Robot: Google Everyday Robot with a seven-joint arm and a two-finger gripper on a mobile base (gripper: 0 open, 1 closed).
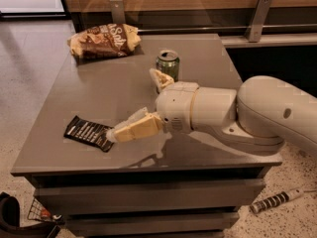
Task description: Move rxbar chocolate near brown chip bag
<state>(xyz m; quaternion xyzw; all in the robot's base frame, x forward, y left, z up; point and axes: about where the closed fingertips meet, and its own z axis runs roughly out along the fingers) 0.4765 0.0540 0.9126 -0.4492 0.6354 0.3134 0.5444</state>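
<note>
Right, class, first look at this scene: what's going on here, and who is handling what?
A robot arm's gripper is low over the grey table, jaws open, with one fingertip right beside the rxbar chocolate. The bar lies flat near the table's front edge and is not yet gripped. The brown chip bag sits at the far corner, well away from the bar. A green can stands just behind the gripper.

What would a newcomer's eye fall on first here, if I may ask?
A bulky white robot arm fills the right side, its open cream hand beside the flat black rxbar chocolate wrapper at the grey table's front left. A green drink can stands mid-table; a puffy brown chip bag lies far left.
</note>
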